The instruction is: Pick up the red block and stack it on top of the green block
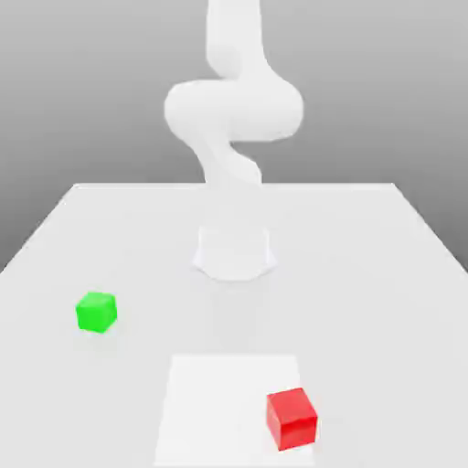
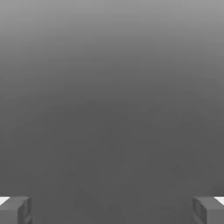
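A: Where was the red block (image 1: pixel 292 418)?

B: It sat on the counter (image 1: pixel 366 265), near the front edge and toward the exterior view's right. It rested on a paler square patch (image 1: pixel 219 402) of the surface, close to that patch's right side, turned a little so one corner faced the camera.

A: And the green block (image 1: pixel 96 311)?

B: That one was on the counter too, toward the exterior view's left and somewhat farther back than the red. The two were well apart, nothing between them but bare surface. It was also turned slightly.

A: What about the arm (image 1: pixel 233 110)?

B: White, and rising from its base (image 1: pixel 234 251) at the middle of the counter, behind both blocks. It bent above the base and ran up out of the picture.

A: The gripper (image 2: pixel 112 210)?

B: In the hand view its two fingers (image 2: pixel 15 209) stood at opposite edges of the picture, spread wide apart. Between them was only plain grey. It had hold of nothing.

A: So neither block was touched?

B: Both lay alone on the counter, each on its own face, the red not yet on the green.
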Tool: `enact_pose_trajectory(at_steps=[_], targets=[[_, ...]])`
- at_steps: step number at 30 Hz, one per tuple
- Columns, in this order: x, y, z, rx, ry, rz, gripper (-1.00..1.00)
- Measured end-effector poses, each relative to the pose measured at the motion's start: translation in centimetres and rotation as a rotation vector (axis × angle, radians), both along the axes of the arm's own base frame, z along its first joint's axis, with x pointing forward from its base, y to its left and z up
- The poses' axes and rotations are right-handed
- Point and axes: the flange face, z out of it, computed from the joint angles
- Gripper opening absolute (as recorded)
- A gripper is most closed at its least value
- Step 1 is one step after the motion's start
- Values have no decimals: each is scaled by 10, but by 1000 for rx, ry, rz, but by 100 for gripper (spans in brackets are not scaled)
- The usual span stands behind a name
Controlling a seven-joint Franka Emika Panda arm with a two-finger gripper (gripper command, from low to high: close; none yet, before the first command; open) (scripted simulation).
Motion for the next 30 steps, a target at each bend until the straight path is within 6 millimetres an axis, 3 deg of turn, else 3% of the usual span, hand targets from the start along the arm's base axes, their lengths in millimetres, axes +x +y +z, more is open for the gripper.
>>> enact_pose_trajectory(at_steps=[6, 12, 17, 23, 28, 29, 30], targets=[[65, 18, -111, -32, 185, 59, 0], [96, 37, -229, -60, 365, 122, 0], [99, 52, -329, -81, 515, 180, 0], [75, 67, -444, -102, 691, 250, 0], [70, 68, -511, -104, 718, 258, 0], [69, 68, -520, -104, 718, 259, -100], [69, 68, -520, -104, 718, 259, -100]])
